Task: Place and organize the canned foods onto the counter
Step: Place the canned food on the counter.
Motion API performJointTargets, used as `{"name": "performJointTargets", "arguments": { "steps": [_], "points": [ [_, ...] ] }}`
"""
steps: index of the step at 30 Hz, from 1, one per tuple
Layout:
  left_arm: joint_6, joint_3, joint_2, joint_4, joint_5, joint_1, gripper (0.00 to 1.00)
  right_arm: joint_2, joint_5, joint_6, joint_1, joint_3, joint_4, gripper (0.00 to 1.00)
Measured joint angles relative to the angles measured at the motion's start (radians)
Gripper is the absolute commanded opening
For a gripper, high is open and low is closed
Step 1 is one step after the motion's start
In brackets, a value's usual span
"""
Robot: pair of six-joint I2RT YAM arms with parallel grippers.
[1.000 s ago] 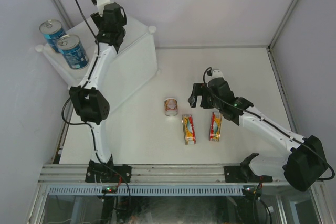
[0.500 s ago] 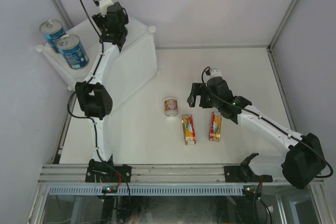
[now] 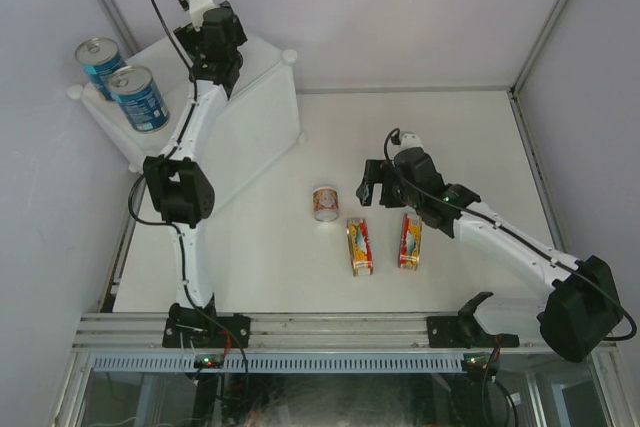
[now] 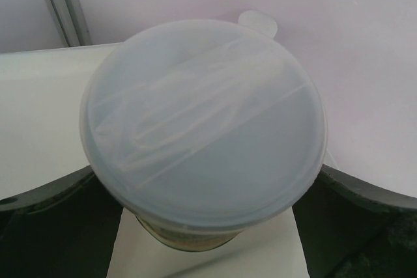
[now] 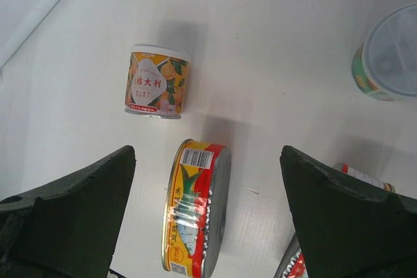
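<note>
Grip guess: flat oval red-and-yellow metal tin [image 5: 195,213], likely rigid and slick, pinch across narrow sides; right gripper [image 5: 207,154] spread empty above it, left gripper [image 4: 207,172] spread, flanking small plastic-lidded can [image 4: 202,115].

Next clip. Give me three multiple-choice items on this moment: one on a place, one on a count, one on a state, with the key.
1. Where do the two tall blue cans stand?
A) on the counter
B) on the tabletop
C) inside a drawer

2. How many flat red-and-yellow tins lie on the tabletop?
A) one
B) two
C) four

3. How is the right tool?
A) shut on a tin
B) open, holding nothing
C) shut, empty

Key:
1 A, both stand upright near the counter's far-left corner.
2 B, two lie side by side in the top view.
3 B, its jaws stand wide apart over a tin.
</note>
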Motion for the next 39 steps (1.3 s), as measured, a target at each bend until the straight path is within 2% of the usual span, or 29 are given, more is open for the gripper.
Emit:
{"name": "performJointTargets", "arguments": {
  "steps": [24, 31, 39],
  "points": [
    [0.01, -0.024, -0.123, -0.028, 0.013, -0.032, 1.0, -0.159, 0.095, 0.008, 0.097, 0.0, -0.08, 0.91],
    [0.024, -0.114, -0.227, -0.03, 0.005, -0.053, 1.0, -0.188, 0.114, 0.008, 0.106, 0.0, -0.087, 0.92],
    [0.037, -0.325, -0.473, -0.018, -0.006, -0.141, 1.0, -0.218, 0.132, 0.009, 0.107, 0.0, -0.105, 0.92]
  ]
}}
